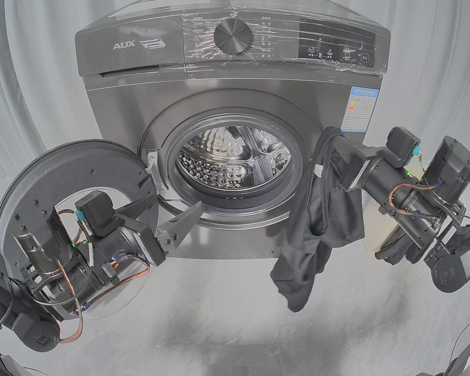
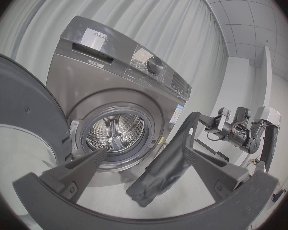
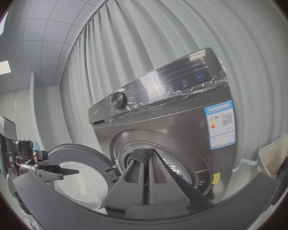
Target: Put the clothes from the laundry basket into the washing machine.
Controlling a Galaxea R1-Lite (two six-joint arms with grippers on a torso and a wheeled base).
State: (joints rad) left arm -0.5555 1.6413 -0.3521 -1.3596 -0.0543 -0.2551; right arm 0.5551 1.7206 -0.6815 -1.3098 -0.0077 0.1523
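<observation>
Black garment (image 1: 318,220) is hanging limp in crumpled folds from the right pincer (image 1: 333,138), clamped on its top, just right of the washing machine (image 1: 235,100) mouth; the left pincer (image 1: 177,200) is gaping wide.

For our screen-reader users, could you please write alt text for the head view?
The right gripper holds a dark garment hanging beside the open drum of a grey washing machine. The left gripper, open, sits low beside the opening, near the swung-open door.
</observation>
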